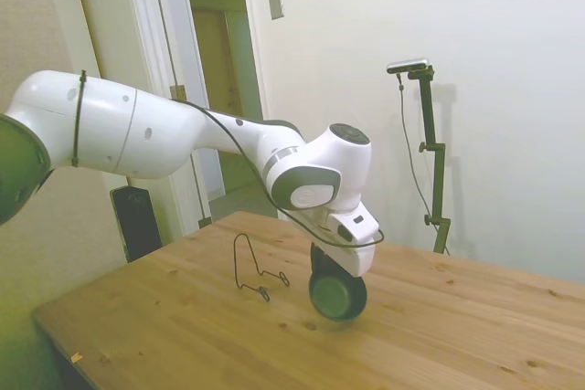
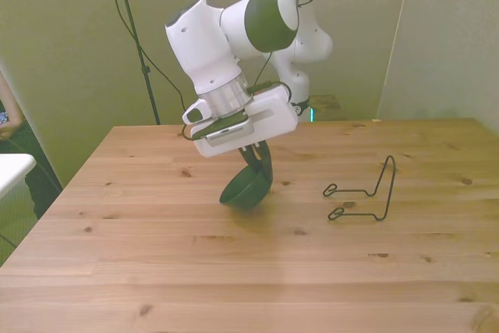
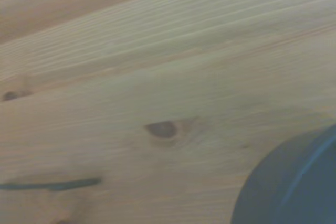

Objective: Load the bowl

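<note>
Bowl [image 1: 337, 295] side view: tilted on edge, gripper [image 1: 322, 260] clamped on its rim, low over wooden table [image 1: 183, 326], wire rack [image 1: 256, 269] near; door behind. Front view: rack [image 2: 366, 191] well apart; keep tilt, aim btwn wires. Wrist: blurred wood grain, bowl edge.

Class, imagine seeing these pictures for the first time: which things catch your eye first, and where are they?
The big white robot arm dominates, reaching over the wooden table. Its gripper holds a small, round, dark green-black bowl tilted on edge near the table's middle. A thin black wire rack stands apart, toward the front view's right.
</note>
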`<state>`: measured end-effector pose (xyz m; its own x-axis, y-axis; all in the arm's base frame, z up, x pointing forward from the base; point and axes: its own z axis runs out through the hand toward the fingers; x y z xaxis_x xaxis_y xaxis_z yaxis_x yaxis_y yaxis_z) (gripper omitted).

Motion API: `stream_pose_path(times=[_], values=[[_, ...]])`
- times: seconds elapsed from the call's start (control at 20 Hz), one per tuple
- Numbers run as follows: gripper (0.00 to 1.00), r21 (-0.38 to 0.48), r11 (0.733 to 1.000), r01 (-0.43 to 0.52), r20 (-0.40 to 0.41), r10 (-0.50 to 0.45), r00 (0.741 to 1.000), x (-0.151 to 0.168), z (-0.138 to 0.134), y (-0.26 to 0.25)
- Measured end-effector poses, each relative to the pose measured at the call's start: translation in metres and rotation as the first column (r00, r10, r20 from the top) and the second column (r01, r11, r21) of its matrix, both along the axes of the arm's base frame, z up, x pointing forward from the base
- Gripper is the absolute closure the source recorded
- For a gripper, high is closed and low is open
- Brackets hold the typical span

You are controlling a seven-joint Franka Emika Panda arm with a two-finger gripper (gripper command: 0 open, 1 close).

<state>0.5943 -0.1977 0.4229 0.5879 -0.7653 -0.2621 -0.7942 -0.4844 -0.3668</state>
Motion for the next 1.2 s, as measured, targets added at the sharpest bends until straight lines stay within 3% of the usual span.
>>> stream_pose_path(times=[0.3,0.5,0.9,1.2], values=[[1.00,0.236,0.968,-0.082,0.165,0.044,0.985,-0.012,0.022,0.046],[1.00,0.344,0.921,-0.185,0.171,0.132,0.976,-0.014,0.027,0.079],[1.00,0.399,0.887,-0.233,0.180,0.174,0.968,0.007,0.017,0.102],[1.00,0.387,0.887,-0.253,0.188,0.192,0.963,0.017,0.011,0.126]])
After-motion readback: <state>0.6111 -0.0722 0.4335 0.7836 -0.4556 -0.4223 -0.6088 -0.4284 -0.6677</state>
